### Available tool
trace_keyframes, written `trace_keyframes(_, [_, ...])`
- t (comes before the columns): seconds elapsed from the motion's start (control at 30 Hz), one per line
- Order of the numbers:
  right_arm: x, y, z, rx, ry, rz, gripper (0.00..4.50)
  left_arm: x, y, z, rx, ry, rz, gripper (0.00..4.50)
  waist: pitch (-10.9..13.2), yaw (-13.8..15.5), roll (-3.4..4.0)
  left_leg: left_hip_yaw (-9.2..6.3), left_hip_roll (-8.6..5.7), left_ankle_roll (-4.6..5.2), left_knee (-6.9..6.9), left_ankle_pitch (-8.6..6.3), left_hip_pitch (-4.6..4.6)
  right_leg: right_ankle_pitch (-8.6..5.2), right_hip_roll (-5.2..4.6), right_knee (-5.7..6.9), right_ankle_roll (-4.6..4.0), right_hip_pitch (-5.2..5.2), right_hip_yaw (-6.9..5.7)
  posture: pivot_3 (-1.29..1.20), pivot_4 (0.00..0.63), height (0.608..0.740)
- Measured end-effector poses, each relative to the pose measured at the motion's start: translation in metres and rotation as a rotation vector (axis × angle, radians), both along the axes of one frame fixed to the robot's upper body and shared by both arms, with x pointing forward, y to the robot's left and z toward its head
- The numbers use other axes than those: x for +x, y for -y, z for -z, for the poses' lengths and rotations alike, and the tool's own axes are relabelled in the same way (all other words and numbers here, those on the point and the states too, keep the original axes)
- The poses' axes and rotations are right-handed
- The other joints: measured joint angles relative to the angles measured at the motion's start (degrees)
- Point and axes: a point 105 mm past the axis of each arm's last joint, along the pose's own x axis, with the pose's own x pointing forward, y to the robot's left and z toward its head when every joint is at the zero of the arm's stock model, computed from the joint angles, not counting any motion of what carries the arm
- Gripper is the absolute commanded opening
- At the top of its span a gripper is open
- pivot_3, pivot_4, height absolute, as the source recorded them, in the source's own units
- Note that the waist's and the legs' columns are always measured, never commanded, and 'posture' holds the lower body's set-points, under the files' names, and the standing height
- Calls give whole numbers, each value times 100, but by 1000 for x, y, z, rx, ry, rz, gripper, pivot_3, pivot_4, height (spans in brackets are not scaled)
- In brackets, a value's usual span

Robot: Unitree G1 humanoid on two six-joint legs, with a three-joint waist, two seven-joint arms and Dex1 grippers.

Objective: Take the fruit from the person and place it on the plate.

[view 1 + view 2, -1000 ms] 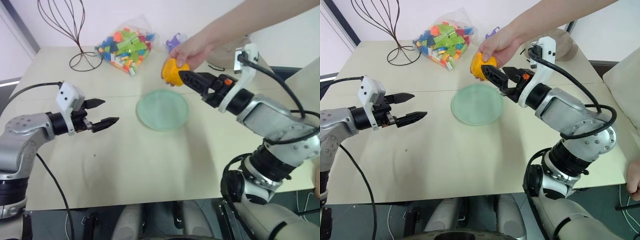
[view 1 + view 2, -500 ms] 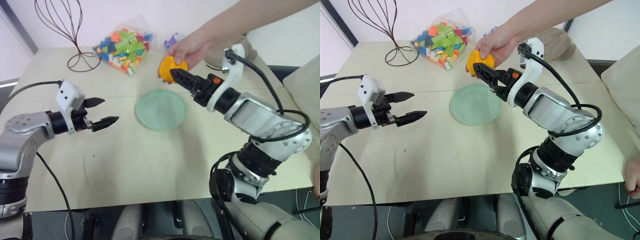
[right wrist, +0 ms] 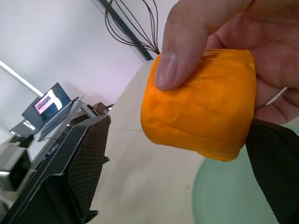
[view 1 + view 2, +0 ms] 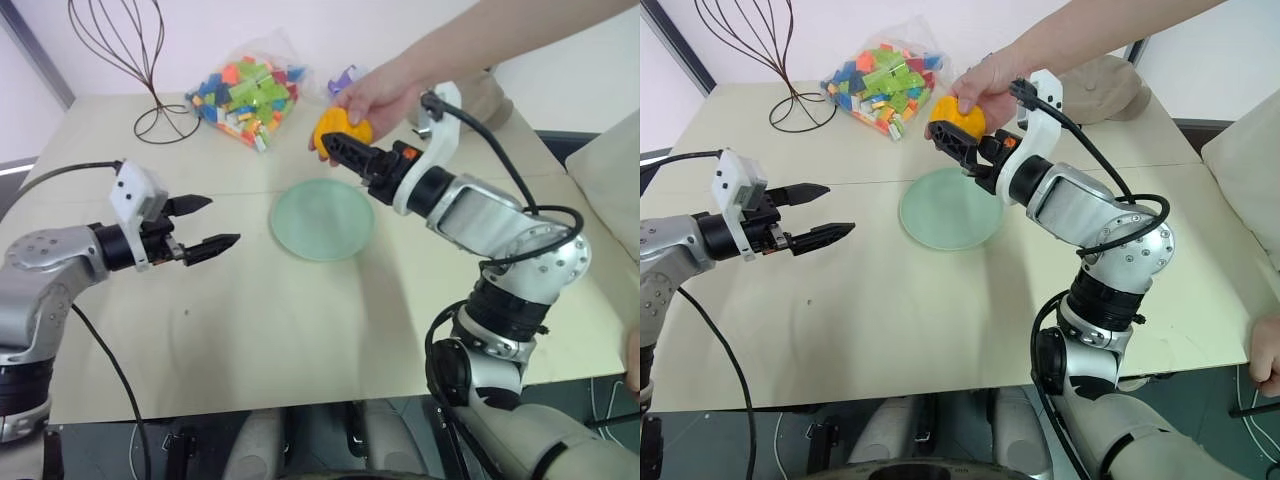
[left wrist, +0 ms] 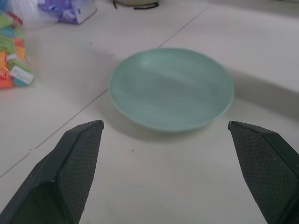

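Right gripper (image 4: 952,150) has advanced left to the fruit (image 3: 201,105) — wrist view shows open fingers flanking it, unclenched, hand (image 4: 375,95) gripping.

The fruit (image 3: 201,109) in the person's hand (image 4: 380,92) has a waxy, faintly dimpled orange skin with a soft sheen. My right gripper (image 3: 182,154) has fingers (image 3: 77,163) of matt black plastic, their inner pads cross-hatched in a fine grid; the left gripper (image 5: 173,175) has fingers (image 5: 70,172) with the same rough texture. The plate (image 5: 171,87) looks like smooth mint-green plastic, satin rather than glossy. The surface (image 4: 300,330) is a pale cream laminate, matt and even. My arm shells are brushed grey metal with white plastic camera mounts. The bag of blocks (image 4: 248,92) is clear crinkled film over shiny plastic pieces. The stand (image 4: 130,50) is thin dark wire.
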Motion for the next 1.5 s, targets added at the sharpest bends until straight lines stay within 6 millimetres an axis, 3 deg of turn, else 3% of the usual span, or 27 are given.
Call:
trace_keyframes(0.43, [16, -1, 4, -9, 9, 16, 4470, -9, 8, -14, -63, 12, 36, 4500, 1, 1, 1, 0, 2, 0, 0, 0, 0, 0, 11, -1, 0, 0, 0, 0, 150, 740])
trace_keyframes(0.53, [19, 0, 4, -12, 16, 24, 3645, -10, 9, -16, -70, 18, 37, 4500, 1, 3, 1, 0, 2, 0, 0, 0, 0, 0, 10, -3, 0, 1, 0, 0, 150, 740])
trace_keyframes(0.63, [21, 0, 4, -16, 20, 27, 2257, -10, 9, -16, -79, 13, 36, 4500, 1, 3, 1, 0, 2, 0, 0, 0, 0, 0, 11, -3, 0, 1, 0, 0, 150, 740])
trace_keyframes(0.67, [22, 0, 4, -15, 20, 27, 2136, -10, 10, -16, -80, 13, 37, 4500, 1, 4, 1, 0, 2, 0, 0, 0, 0, 0, 11, -4, 0, 1, 0, 0, 150, 740])
trace_keyframes(1.1, [19, 3, 10, -86, 29, 27, 2136, -11, 8, -12, -76, 2, 19, 4500, 1, 5, 1, 0, 2, 1, -2, 0, -2, -1, 9, -7, -1, 0, 0, 0, 150, 740])
trace_keyframes(1.3, [2, -4, 54, -253, -21, -27, 2136, -14, 2, -4, -52, -30, 5, 4500, 2, 4, 3, 2, 2, 3, -5, -2, -2, -2, 2, -10, -1, -1, 1, 0, 150, 740])
trace_keyframes(1.5, [1, -8, 83, -467, 32, -32, 2136, -16, -2, 0, -41, -47, -6, 4500, 2, 6, 2, 3, 2, 3, -5, -2, -2, -4, 12, -12, -1, -1, 1, 0, 150, 740])
